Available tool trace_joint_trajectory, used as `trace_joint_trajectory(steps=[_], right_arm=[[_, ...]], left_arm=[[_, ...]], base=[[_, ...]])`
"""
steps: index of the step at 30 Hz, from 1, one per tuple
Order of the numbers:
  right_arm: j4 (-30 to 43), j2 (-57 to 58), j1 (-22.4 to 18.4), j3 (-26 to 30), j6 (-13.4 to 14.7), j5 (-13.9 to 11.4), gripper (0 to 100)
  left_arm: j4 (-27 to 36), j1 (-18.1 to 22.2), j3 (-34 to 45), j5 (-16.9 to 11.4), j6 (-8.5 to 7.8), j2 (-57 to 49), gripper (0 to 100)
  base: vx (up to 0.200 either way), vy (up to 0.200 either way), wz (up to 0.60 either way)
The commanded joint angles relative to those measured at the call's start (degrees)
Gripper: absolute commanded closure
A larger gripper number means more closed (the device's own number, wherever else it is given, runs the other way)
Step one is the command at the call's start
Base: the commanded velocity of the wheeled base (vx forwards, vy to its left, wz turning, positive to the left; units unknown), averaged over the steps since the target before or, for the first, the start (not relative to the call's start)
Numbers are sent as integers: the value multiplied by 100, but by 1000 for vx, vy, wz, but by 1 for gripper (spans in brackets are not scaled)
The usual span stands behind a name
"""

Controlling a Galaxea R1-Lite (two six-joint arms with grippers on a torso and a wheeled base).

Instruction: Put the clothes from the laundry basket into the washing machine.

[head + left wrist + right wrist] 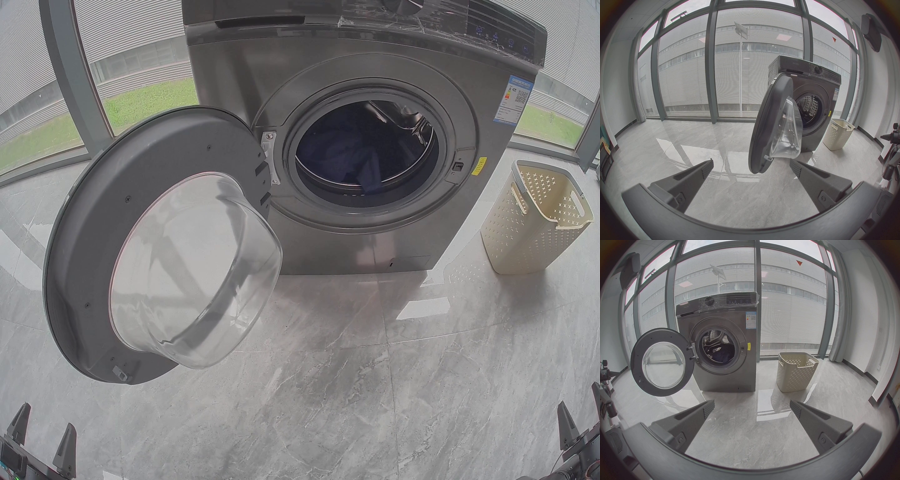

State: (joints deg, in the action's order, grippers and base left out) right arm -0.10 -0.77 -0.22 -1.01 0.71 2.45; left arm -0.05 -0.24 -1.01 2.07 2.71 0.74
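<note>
A grey front-loading washing machine (pixel 375 206) stands ahead with its round door (pixel 156 250) swung wide open to the left. Dark blue clothes (pixel 350 156) lie inside the drum, also seen as dark clothes (pixel 723 353) in the right wrist view. A cream perforated laundry basket (pixel 534 219) stands on the floor to the right of the machine; nothing shows over its rim (pixel 797 357). My left gripper (pixel 40 434) is low at the near left, open and holding nothing. My right gripper (pixel 578 412) is low at the near right, open and holding nothing.
Grey marble floor (pixel 350 375) spreads between me and the machine. The open door juts out over the floor on the left side. Tall windows (pixel 793 302) and a grey pillar (pixel 75 81) stand behind the machine.
</note>
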Motion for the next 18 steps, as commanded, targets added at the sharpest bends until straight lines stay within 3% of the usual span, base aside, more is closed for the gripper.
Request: trace_joint_trajectory(steps=[1, 10, 18], right_arm=[[1, 77, -4, 101, 0, 1, 0], [1, 77, -4, 101, 0, 1, 0], [1, 77, -4, 101, 0, 1, 0]], left_arm=[[5, -2, 101, 4, 2, -74, 0], [-4, -2, 101, 4, 2, -74, 0], [-4, -2, 101, -5, -7, -74, 0]], base=[[0, 200, 0], [0, 200, 0], [0, 0, 0]])
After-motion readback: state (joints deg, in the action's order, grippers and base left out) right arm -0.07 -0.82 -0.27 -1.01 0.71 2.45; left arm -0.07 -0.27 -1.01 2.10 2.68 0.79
